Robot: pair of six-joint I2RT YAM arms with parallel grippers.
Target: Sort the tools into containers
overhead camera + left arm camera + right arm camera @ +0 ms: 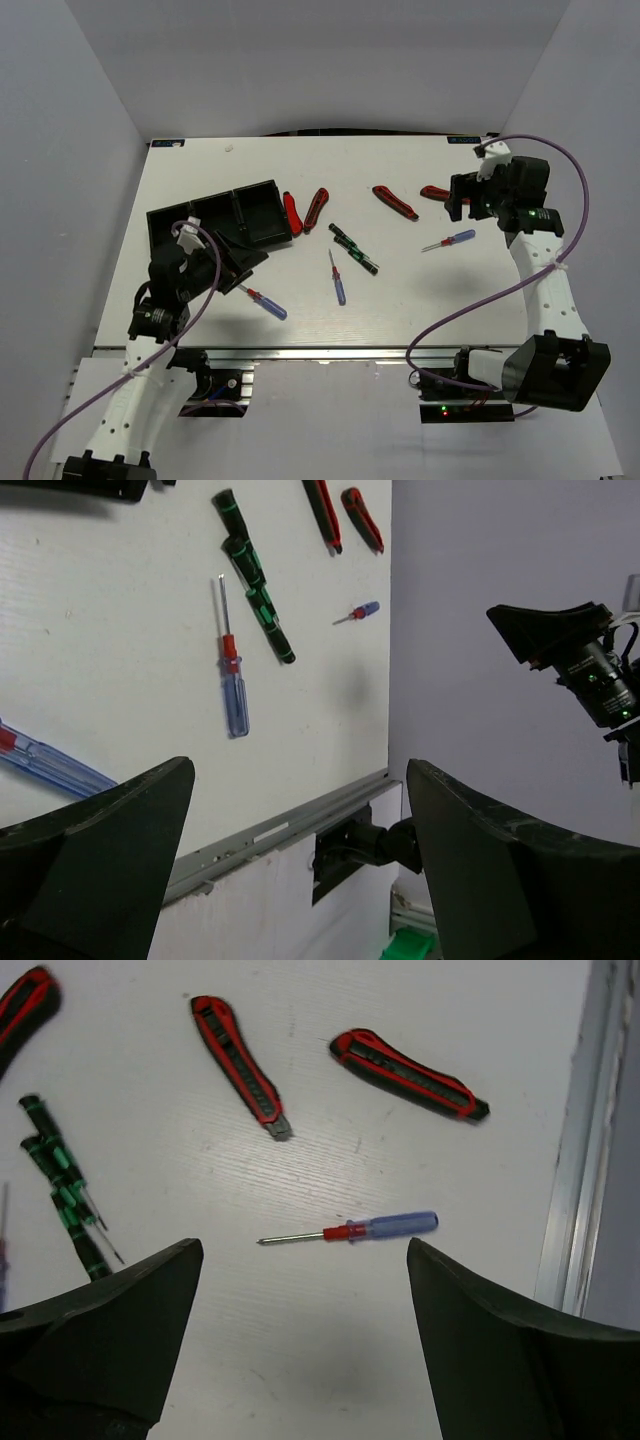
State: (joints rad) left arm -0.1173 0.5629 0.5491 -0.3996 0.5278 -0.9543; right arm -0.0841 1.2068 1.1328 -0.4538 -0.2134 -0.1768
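Surface: white table (330, 165) boxed in by grey walls (60, 150), and we've got tools strewn right across it.
Left claw (300, 865): spread wide and released, with nothing between its fingers (100, 865). We see it hanging over the near-left part of the table.
Black tray (255, 205): three compartments in a row, close beside the left claw on the side away from the arm bases. From above the two overlap, and we cannot tell whether they touch.
Near blue screwdriver (50, 765): flat on the table, just beside the left claw's finger on the left of the wrist view.
Middle blue screwdriver (232, 675): ahead of the left claw and apart from it, tip pointing away.
Black-and-green screwdrivers (255, 575): further ahead of the left claw, past the middle blue one, lying close together.
Tray-side cutters (291, 212): two red-and-black ones side by side, beyond the left claw, just beside the tray's end.
Right claw (300, 1345): also wide open, and we see it gripping nothing over the far-right part of the table.
Right blue screwdriver (360, 1229): just ahead of the right claw, lying crosswise in line with the gap between its fingers.
Far-right cutters (240, 1065): two more, further ahead of the right claw beyond that screwdriver, apart from each other.
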